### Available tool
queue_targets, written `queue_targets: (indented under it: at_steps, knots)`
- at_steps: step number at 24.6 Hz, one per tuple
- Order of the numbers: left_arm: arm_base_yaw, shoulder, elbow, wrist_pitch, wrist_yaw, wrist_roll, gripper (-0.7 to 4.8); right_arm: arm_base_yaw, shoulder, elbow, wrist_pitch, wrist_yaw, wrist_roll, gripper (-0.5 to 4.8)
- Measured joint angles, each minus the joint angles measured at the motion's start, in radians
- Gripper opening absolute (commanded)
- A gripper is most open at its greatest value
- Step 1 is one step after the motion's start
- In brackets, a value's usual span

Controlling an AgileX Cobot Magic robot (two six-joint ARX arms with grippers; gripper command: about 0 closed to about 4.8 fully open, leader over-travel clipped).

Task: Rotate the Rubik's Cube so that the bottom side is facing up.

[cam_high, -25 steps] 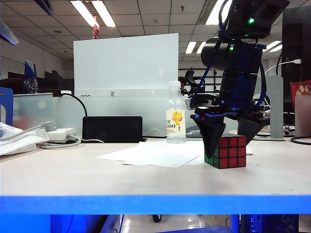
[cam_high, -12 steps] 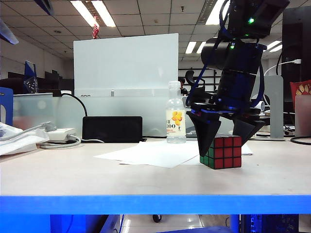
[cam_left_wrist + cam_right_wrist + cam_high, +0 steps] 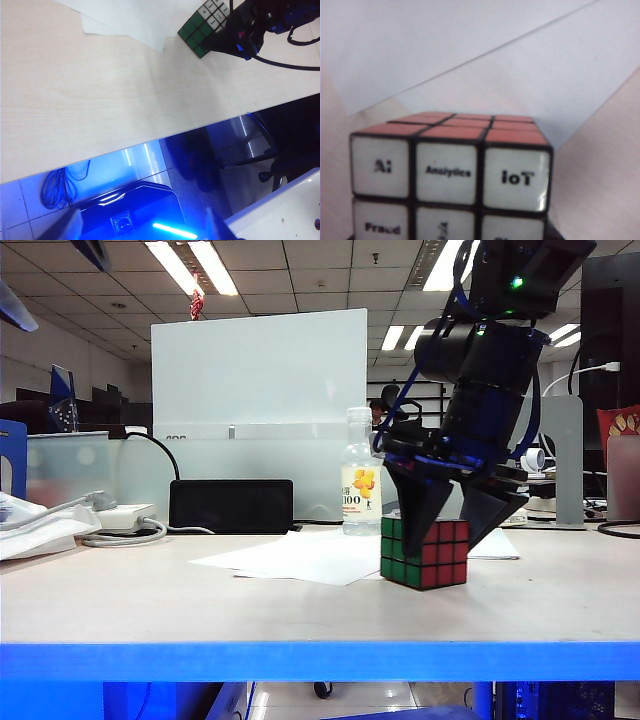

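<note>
The Rubik's Cube (image 3: 424, 553) rests on the table beside a sheet of paper. Its green bottom side (image 3: 400, 552) faces sideways to the left, the red face looks toward the camera, and the white lettered face (image 3: 451, 172) is on top. My right gripper (image 3: 445, 530) comes down from above, one black finger against each side of the cube, shut on it. In the left wrist view the cube (image 3: 199, 29) lies far off with the right gripper (image 3: 240, 35) on it. My left gripper (image 3: 142, 231) hangs open past the table's front edge, above the floor, with nothing between its fingers.
White paper sheets (image 3: 300, 555) lie left of the cube. Behind it stand a drink bottle (image 3: 361, 485), a black box (image 3: 231, 505) and a white board (image 3: 260, 380). Cables and a bag (image 3: 60, 525) sit at the far left. The blue table edge (image 3: 320, 660) runs along the front.
The right gripper swung left and turned, taking the cube with it across the table. More of the green face now shows. Its fingers drew in against the cube. The left arm stayed still.
</note>
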Motion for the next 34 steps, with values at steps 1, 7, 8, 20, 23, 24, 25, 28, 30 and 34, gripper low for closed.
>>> queue_targets:
  at_steps: [1,7,8,20,23,24,25,28,30,34]
  knots:
    - [0.000,0.000,0.000,0.000,0.000,0.000,3.28,0.000,0.000,0.000,0.002,-0.026,0.006,3.35]
    - [0.000,0.000,0.000,0.000,0.000,0.000,3.28,0.001,0.000,0.000,0.021,-0.163,0.043,3.35]
    - [0.000,0.000,0.000,-0.001,0.000,0.000,3.28,0.001,0.000,0.000,0.027,-0.184,0.050,3.35]
    - [0.000,0.000,0.000,-0.028,0.000,0.000,3.28,-0.045,0.000,0.000,0.076,-0.327,0.113,4.28]
    - [0.000,0.000,0.000,-0.029,0.000,0.000,3.28,-0.057,0.000,0.000,0.088,-0.283,0.117,4.79]
    - [0.000,0.000,0.000,-0.029,0.000,0.000,3.28,-0.061,0.000,0.000,0.087,-0.265,0.122,4.79]
    - [0.000,0.000,0.000,-0.029,0.000,0.000,3.28,-0.064,0.000,0.000,0.087,-0.262,0.123,4.79]
    - [0.000,0.000,0.000,-0.030,0.000,0.000,3.28,-0.064,-0.002,0.000,0.087,-0.241,0.121,4.79]
    - [0.000,0.000,0.000,-0.031,0.000,0.000,3.28,-0.064,-0.002,0.000,0.088,-0.238,0.122,4.79]
    - [0.000,0.000,0.000,-0.031,0.000,0.000,3.28,-0.061,-0.002,0.000,0.092,-0.237,0.122,4.79]
